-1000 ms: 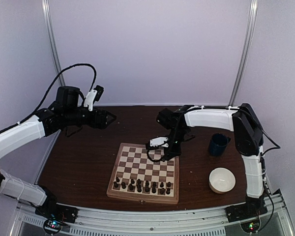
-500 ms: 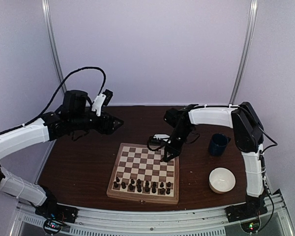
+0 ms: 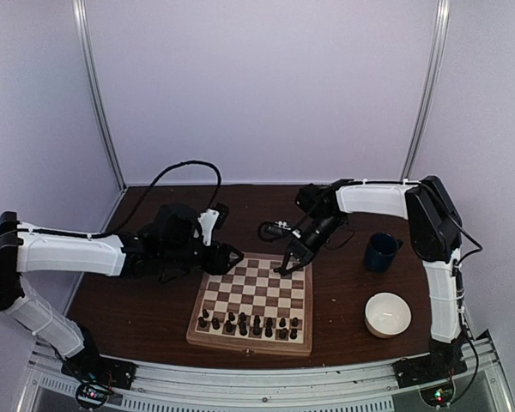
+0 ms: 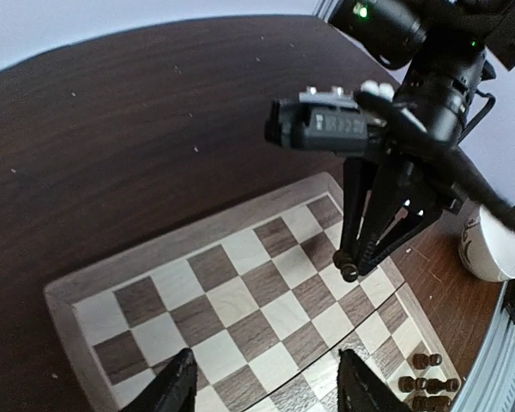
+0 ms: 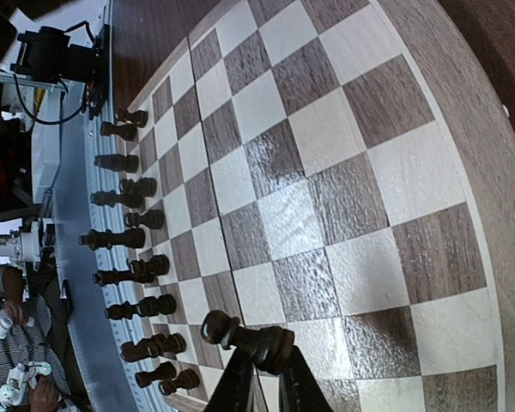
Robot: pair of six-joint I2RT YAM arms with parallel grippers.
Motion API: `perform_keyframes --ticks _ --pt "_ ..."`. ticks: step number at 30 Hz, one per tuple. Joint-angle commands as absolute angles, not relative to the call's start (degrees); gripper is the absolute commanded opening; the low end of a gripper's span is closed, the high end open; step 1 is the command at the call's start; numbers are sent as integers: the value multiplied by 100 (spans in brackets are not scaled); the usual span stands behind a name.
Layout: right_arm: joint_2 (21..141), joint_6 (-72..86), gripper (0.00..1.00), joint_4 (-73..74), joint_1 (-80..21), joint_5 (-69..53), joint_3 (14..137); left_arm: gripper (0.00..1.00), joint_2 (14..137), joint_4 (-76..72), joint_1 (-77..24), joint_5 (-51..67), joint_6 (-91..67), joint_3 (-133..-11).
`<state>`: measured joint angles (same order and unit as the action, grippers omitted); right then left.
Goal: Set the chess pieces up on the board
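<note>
Overhead, the board (image 3: 256, 287) lies mid-frame, with the chess pieces (image 3: 249, 324) in two rows along its lower edge. The left gripper (image 3: 236, 255) hangs at its upper-left corner, the right gripper (image 3: 286, 266) over its upper right.

Left wrist: the fingers (image 4: 176, 386) stand spread, nothing between them.

The right wrist shows the jaws pinching a dark piece (image 5: 240, 336), lower centre.

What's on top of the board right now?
Two rows of pieces along the near edge of the board. One more piece is in the right pincer over the far-right squares. The left pincer covers the far-left corner in the top view.
</note>
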<state>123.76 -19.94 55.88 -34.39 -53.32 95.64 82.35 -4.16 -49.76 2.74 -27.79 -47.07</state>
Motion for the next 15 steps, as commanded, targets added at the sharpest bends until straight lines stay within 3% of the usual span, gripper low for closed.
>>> perform_keyframes --ticks 1,15 --pt "12124 -1737 12 5409 -3450 -5743 9606 55 8729 -1565 -5219 205 -3574 -4879" --pt "11857 -1414 12 5116 -3458 -5750 9474 41 10019 -1652 -5352 521 -4853 -5758"
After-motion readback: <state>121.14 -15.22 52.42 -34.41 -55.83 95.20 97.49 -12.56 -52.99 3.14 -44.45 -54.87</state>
